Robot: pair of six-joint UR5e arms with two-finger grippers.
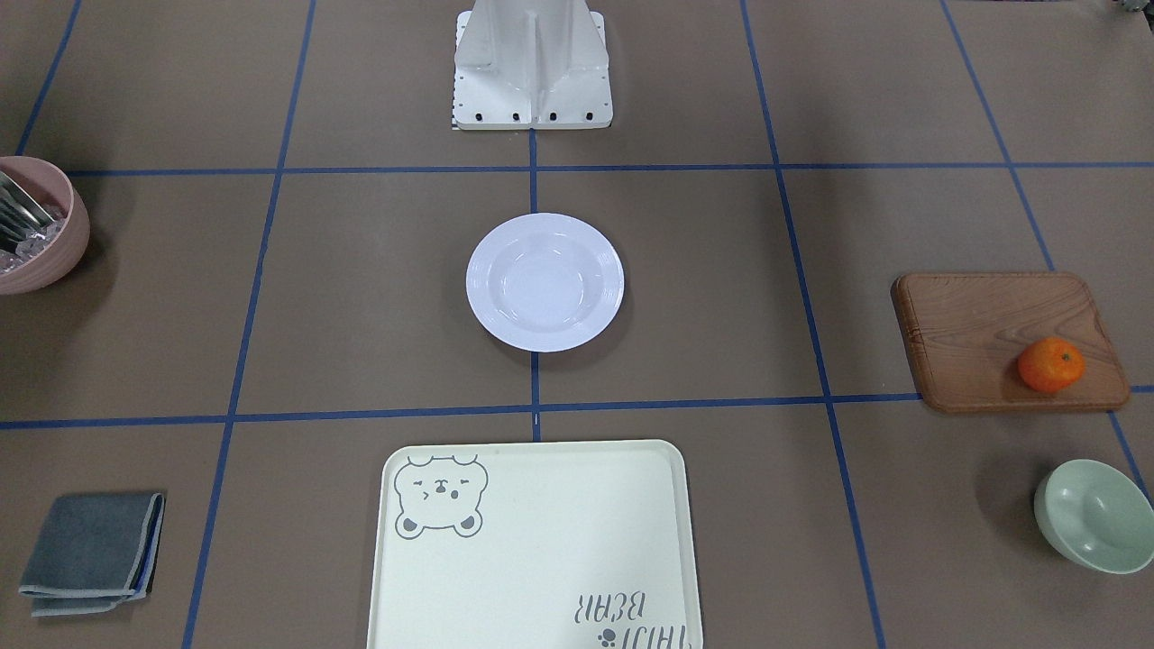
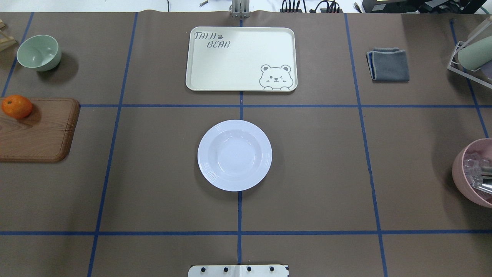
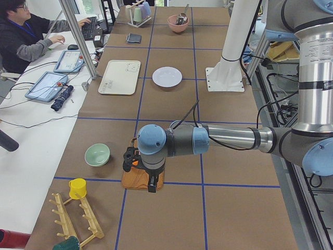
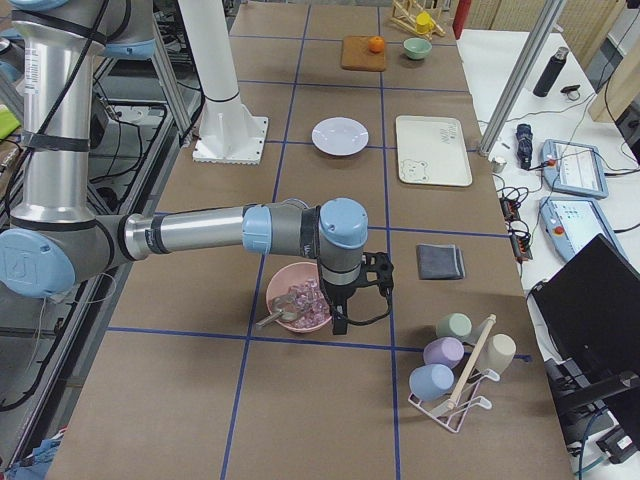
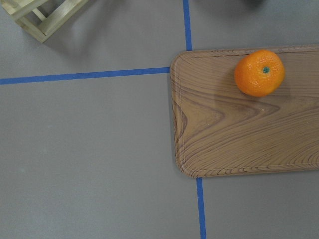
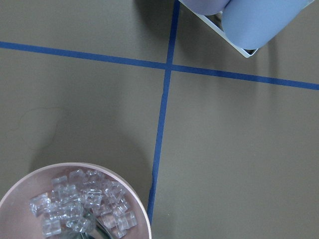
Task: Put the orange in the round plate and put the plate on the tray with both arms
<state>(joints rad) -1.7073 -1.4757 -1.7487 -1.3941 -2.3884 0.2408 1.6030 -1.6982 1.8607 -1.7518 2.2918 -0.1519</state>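
The orange [image 1: 1051,364] lies on a brown wooden board [image 1: 983,333] at the table's end on my left arm's side. It sits near the board's top edge in the left wrist view [image 5: 259,72]. The round plate [image 2: 234,155] stands empty at the table's middle, and the tray [image 2: 238,57] lies empty just beyond it. My left gripper [image 3: 129,160] hangs above the board near the orange. My right gripper [image 4: 335,306] hovers beside a pink bowl at the other end. Both show only in side views, so I cannot tell whether they are open or shut.
A pale-green bowl [image 1: 1093,514] stands near the board. The pink bowl [image 2: 473,173] holds clear cubes and a utensil. A folded grey cloth [image 2: 388,64], a cup rack [image 4: 455,372] and a wooden rack [image 3: 78,221] sit around the edges. A person [image 3: 26,34] works at a side desk.
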